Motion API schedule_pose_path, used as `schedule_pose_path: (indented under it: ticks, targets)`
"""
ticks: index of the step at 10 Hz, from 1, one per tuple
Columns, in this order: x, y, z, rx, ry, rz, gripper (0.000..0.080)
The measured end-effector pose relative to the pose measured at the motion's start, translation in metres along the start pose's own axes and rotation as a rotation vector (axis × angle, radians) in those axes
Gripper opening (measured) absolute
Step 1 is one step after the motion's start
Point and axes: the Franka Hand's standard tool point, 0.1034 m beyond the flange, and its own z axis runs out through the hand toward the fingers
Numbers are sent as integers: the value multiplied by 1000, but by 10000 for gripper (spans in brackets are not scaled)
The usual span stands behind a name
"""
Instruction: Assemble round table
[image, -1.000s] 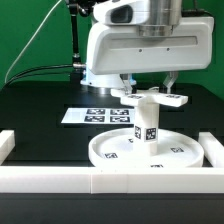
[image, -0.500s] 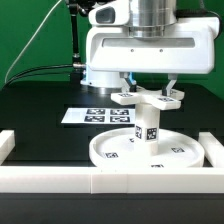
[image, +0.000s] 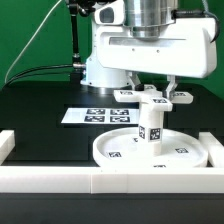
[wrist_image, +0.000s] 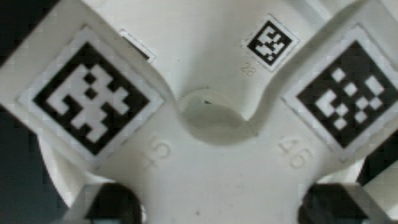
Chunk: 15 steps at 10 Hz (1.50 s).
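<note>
Black tabletop (image: 40, 105); gripper (image: 152, 96) apparently pinching cross-shaped piece (image: 153, 97) atop leg (image: 150, 125).

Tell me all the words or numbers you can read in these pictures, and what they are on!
No readable words anywhere, only faint numbers on the cross-shaped piece.
Cross-shaped piece: black-and-white square tags, patterns only; faint raised numbers near its middle, one apparently 46.
Short cylinder leg: square tags, no text.
Large flat disc: small tags, too small to read.
Marker board: square tags only.
</note>
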Motion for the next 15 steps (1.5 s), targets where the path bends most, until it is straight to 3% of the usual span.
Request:
schedule_pose_path:
  ticks: [1,5,7,8,9,12,13,14,15]
  targets:
    - [0,0,0,5,0,47,439]
    - [3,0,1,133,-5,574,439]
    - [4,-1,1,156,-20,765,439]
    - [4,-1,1,153,-27,860,439]
    - [6,-4,-2,127,-37,1001,439]
    - [7,-6,-3,128,-40,1038,445]
    - [6,-6,-4,129,-44,1019,590]
    - [6,-5,-15,139,-61,987,636]
    - [4,-6,-28,167,-82,974,636]
